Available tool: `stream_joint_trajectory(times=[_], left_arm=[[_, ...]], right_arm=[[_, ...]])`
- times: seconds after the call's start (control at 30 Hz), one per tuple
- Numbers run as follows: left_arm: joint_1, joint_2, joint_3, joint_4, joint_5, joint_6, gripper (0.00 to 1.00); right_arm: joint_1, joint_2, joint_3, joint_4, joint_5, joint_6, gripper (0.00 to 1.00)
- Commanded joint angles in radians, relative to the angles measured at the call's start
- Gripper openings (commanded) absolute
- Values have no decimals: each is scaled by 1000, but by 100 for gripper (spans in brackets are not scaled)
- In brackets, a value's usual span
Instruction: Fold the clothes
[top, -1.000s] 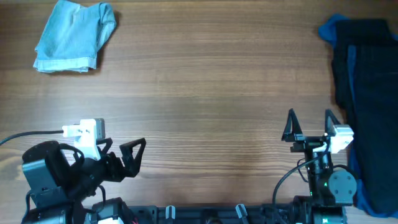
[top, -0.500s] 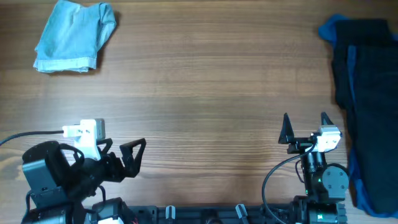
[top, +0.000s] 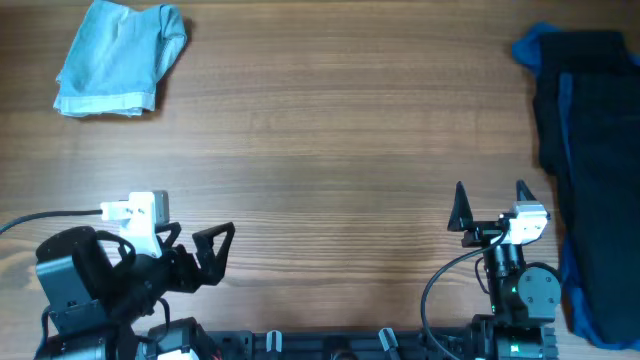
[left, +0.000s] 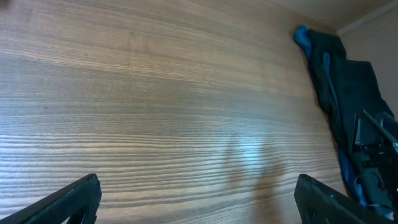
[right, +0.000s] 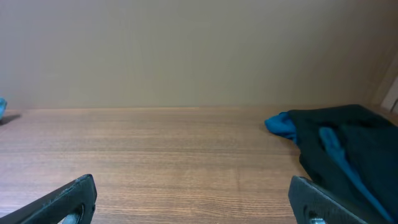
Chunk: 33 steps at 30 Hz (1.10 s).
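A folded pale blue denim garment (top: 120, 58) lies at the table's far left corner. A pile of dark navy and royal blue garments (top: 592, 160) lies along the right edge; it also shows in the left wrist view (left: 348, 93) and the right wrist view (right: 348, 149). My left gripper (top: 200, 250) is open and empty near the front left, pointing right; its wrist view (left: 199, 199) shows only bare wood between the fingers. My right gripper (top: 490, 205) is open and empty near the front right, just left of the dark pile, and it shows the same in its wrist view (right: 193, 199).
The wooden table (top: 330, 150) spreads between the two garment piles. A black cable (top: 50, 218) runs off the left arm at the left edge. A plain wall (right: 186, 50) stands behind the table's far edge.
The right arm shifted slightly left and back from the dark pile between one second and half a second ago, then stayed still. The left arm has not moved.
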Motion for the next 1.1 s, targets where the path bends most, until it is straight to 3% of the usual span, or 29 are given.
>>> stream_joint_trajectory(times=[0.0,0.1,0.2,0.27,0.47,0.57,0.77,1.07], left_arm=[[-8,-2,-4,3,-6,16,100],[-36,-36,-4,5,-29,18,100],[-125,-127,-8,105,-53,16,100],[-181,-187,-45,249,-46,5,100],[-222,-390,-523,867,-130,-330,100],[-222,-482,-720,1061,-193,-430,100],[-222,-578,-892,1106,-302,-452,100],[-224,-587,-978,1186,-347,-452,100]], right_arm=[[-5,-7,-1,1,-15,-17,100],[-5,-7,-1,1,-15,-17,100],[-5,-7,-1,1,-15,-17,100],[-5,-7,-1,1,-15,-17,100],[-5,-7,-1,1,-15,-17,100],[-5,-7,-1,1,-15,-17,100],[-5,-7,-1,1,-15,-17,100],[-5,-7,-1,1,-15,-17,100]])
